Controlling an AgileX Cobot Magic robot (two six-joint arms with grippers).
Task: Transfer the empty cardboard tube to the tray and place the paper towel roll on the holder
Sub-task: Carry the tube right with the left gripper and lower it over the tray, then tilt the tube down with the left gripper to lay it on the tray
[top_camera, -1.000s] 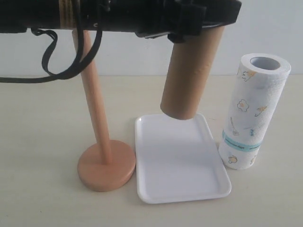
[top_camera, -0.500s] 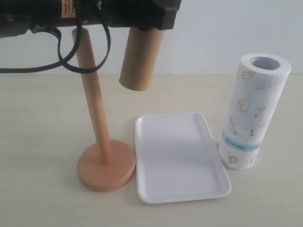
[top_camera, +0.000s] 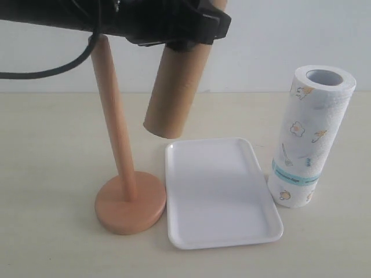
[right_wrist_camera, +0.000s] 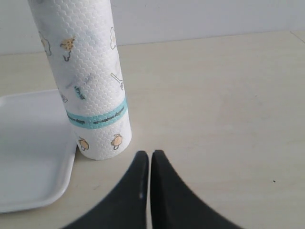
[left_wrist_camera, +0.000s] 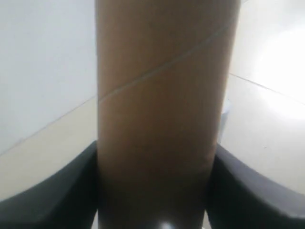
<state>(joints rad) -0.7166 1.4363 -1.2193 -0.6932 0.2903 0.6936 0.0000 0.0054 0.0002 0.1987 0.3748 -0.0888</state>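
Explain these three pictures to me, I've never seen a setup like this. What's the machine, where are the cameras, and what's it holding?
This is a robot with two arms, each ending in a two-fingered gripper. The wide picture comes from a camera off the arms. The other two come from cameras on the wrists, looking along the fingers. On the pale table stand a wooden holder, a white tray and a paper towel roll, upright beside the tray. The left gripper is closed on a brown cardboard tube, holding it tilted in the air near the tray's far corner. The right gripper is shut and empty, near the roll.
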